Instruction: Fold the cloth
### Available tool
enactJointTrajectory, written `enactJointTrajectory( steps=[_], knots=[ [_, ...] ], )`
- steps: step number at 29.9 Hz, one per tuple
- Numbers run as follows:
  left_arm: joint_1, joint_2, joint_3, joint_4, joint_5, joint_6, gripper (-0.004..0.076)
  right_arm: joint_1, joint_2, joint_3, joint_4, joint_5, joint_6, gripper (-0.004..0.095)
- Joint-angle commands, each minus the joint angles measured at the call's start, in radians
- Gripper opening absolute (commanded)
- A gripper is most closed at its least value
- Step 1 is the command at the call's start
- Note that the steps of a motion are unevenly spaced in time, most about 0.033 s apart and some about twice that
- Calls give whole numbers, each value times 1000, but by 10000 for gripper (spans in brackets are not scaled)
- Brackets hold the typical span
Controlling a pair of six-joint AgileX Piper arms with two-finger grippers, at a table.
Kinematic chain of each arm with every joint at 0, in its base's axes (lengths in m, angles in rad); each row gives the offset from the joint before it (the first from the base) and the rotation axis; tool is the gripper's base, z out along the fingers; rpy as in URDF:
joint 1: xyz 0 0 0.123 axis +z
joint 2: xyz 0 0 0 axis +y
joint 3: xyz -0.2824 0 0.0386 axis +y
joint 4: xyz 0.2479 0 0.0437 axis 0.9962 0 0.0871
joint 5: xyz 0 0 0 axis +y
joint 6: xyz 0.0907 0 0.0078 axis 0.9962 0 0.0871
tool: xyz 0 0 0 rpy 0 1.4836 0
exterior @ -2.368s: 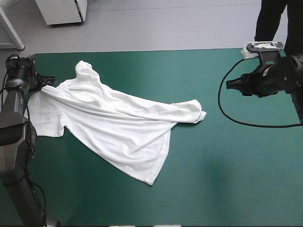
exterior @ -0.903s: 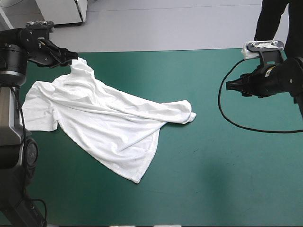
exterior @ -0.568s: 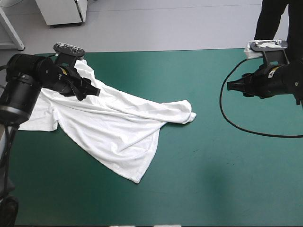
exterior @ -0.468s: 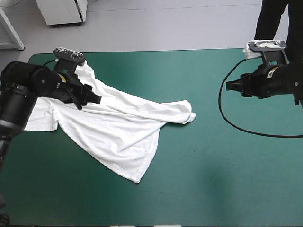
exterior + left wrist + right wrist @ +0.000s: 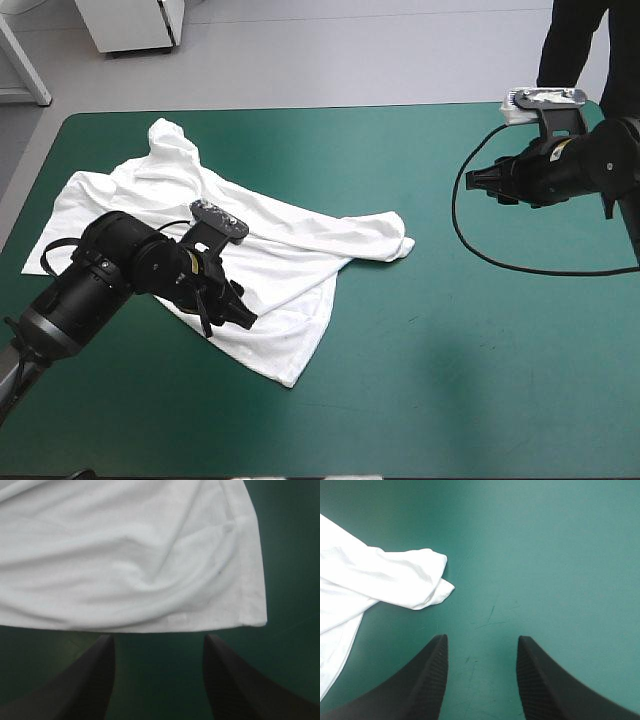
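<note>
Left jaws wide apart, T-shirt [image 5: 130, 555] hem lying just ahead of them; right jaws also wide, over the teal-green table [image 5: 560, 555], T-shirt's bunched end farther ahead.

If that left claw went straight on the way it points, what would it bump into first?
Probably the T-shirt: its hemmed edge lies just ahead of the left gripper's open fingers, though height is unclear.

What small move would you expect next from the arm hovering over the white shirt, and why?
Probably the left gripper eases forward and down until its open black fingers straddle the hem of the rumpled white short-sleeved T-shirt, then shuts. That hem lies just ahead of the fingers on the teal-green cover, ungrasped.
</note>
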Motion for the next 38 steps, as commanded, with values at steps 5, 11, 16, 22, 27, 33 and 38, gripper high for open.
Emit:
enactJointTrajectory(
  steps=[5,11,16,22,27,33,38],
  knots=[
    [-56,-16,98,-67,-9,-5,385,-5,7,-23,17,-1,-10,415],
    [-194,66,166,-22,-74,-22,385,-5,13,-23,18,-1,-10,415],
    [-278,131,167,-22,-150,-22,386,-5,14,-23,18,-1,-10,414],
    [-304,203,167,-29,-165,-20,386,-5,14,-23,20,-1,-10,414],
    [-314,268,167,-31,-209,-10,386,-5,14,-23,22,-1,-10,414],
    [-378,328,173,-47,-241,-18,386,-5,14,-23,22,-1,-10,414],
    [-392,373,174,-7,-268,-53,351,-5,14,-23,22,-1,-12,414]
  ],
)
